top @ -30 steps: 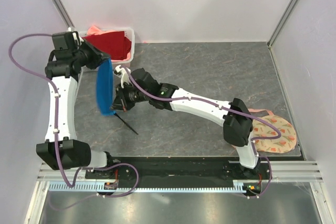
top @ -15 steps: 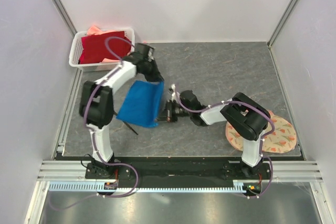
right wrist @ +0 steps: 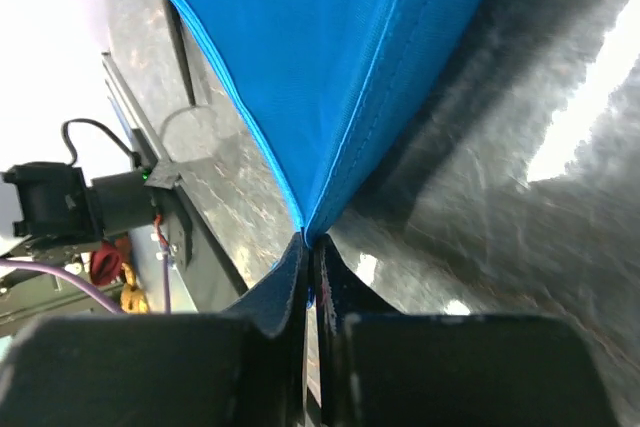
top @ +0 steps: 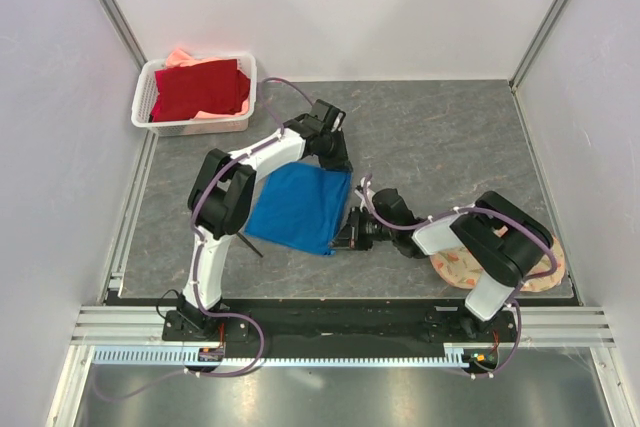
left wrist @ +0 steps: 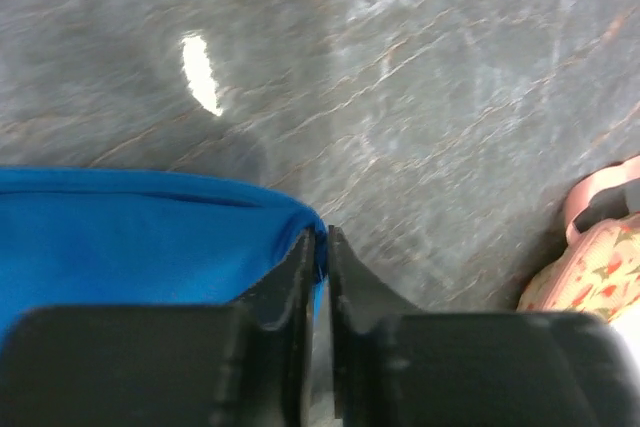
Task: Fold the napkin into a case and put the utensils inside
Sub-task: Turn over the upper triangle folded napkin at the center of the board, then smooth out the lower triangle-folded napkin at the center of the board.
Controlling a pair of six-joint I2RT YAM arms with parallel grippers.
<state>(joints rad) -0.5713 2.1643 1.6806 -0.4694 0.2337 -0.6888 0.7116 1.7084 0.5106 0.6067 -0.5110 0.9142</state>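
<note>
Nearest the bases, out to the right: round peach mat (top: 520, 265), partly under the right arm. Just left of it, right end effector (top: 347, 235), down low over the desk (top: 450, 137), fingers pressed together on the near right corner of the napkin (top: 298, 209). Blue hem running straight into that pinch in the right wrist view, no gap to speak of.

Over at the napkin's near left corner, one black utensil (top: 252, 246), a good length of it showing. Pointing near-right, long axis on a diagonal, the shaft running on past the corner. No second utensil in sight.

Then the napkin itself: spread flat on the desk, one layer, close to square from above, so hard to call a long axis. Lying wholly to the left of both end effectors. Held right edge running near to far between them.

Farther on, left end effector (top: 338, 165), clamped on the far right corner, blue cloth caught between its closed fingers in the left wrist view.

Looks like spreading done, folding not yet begun. Likely a fold carrying that right edge leftward across the cloth, each arm on its own corner. One worry: that utensil close beside the cloth.

Far left corner: white basket (top: 150, 119) with dark red cloth (top: 200, 89), well apart.
</note>
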